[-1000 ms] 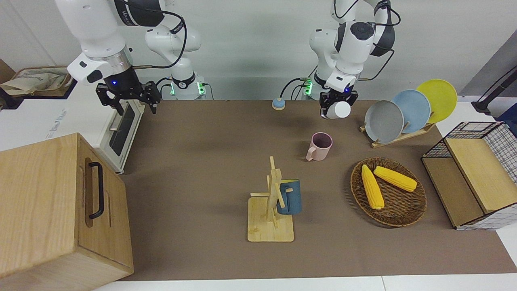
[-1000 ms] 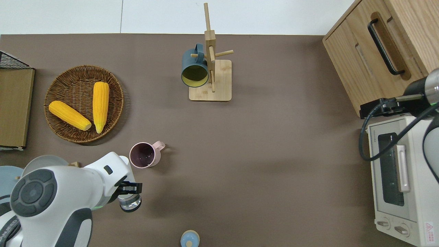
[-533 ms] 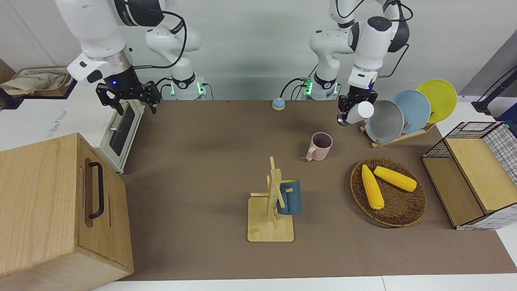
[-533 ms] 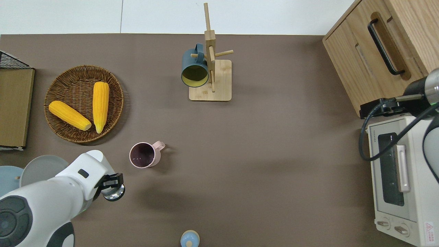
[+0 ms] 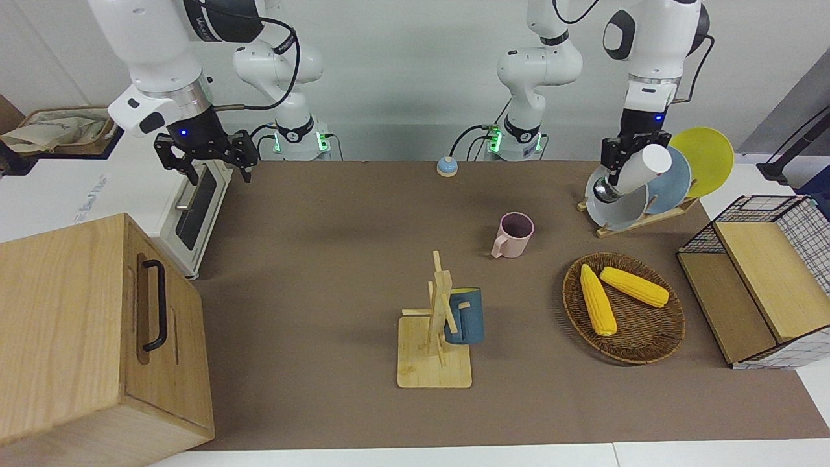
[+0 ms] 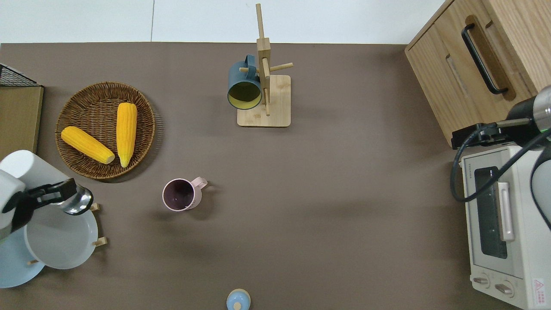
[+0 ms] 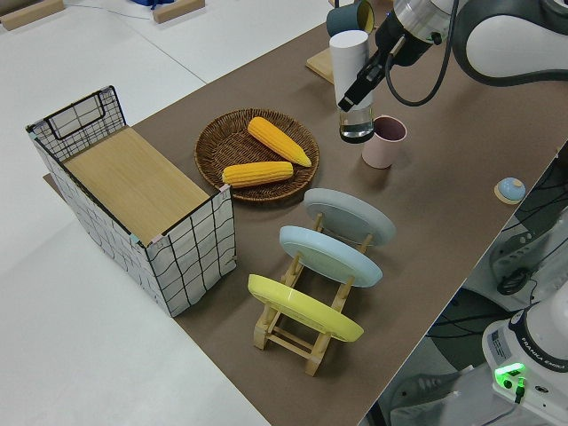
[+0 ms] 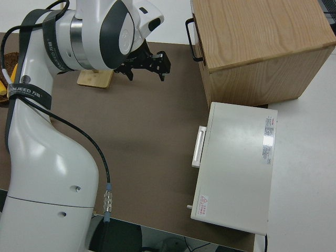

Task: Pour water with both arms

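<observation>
Swinging away from the pink mug [image 6: 179, 194] over the last second, my left gripper [image 6: 51, 198] now hangs over the grey plate [image 6: 60, 241] in the rack, clamped on a tilted white-capped bottle [image 5: 632, 174]. Tipped like this over the plates, it could spill or strike one, I judge. My right gripper [image 5: 206, 155], parked, has fingers spread wide; whether the bottle holds water is hidden.

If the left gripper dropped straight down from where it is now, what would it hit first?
Probably the grey plate on the wooden rack: in the overhead view the left gripper, shut on the white bottle, hangs over that plate's upper edge. The bottle's clear end would likely touch first, though depth is uncertain.
</observation>
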`<state>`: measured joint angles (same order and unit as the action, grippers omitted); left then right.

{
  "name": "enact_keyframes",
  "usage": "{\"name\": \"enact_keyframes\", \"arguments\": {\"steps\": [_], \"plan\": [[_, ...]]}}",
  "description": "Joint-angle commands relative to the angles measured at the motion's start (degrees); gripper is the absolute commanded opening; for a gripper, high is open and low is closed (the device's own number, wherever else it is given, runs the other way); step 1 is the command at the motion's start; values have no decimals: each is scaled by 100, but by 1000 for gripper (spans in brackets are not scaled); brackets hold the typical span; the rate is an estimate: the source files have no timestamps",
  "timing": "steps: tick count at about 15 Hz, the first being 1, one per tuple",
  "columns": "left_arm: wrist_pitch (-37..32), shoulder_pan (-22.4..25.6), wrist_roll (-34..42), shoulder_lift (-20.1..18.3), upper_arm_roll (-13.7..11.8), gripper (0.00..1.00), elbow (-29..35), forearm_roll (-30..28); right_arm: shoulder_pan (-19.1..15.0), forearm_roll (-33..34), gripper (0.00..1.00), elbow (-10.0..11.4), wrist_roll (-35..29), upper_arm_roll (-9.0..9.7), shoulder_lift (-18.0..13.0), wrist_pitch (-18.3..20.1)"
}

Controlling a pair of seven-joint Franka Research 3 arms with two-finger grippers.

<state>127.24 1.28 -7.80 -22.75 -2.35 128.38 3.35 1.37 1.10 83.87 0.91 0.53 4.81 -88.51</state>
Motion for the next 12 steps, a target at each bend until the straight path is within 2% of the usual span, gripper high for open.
{"name": "enact_keyframes", "arguments": {"steps": [1,4,6,9,12], "plan": [[-24,21,261,551,-309,0,-1076,113,-5,-40,990,-38,15,0,-24,89],[-24,12,454,1051,-660,0,-1892,96,-5,-40,990,-38,15,0,-24,89],[20,12,770,1307,-915,0,-2123,-35,-5,-40,990,-38,15,0,-24,89],[599,4,1218,1615,-1302,0,-2264,-483,-5,-40,990,-38,15,0,-24,89],[644,12,1903,1896,-1635,0,-2597,-905,-5,-40,990,-38,15,0,-24,89]]}}
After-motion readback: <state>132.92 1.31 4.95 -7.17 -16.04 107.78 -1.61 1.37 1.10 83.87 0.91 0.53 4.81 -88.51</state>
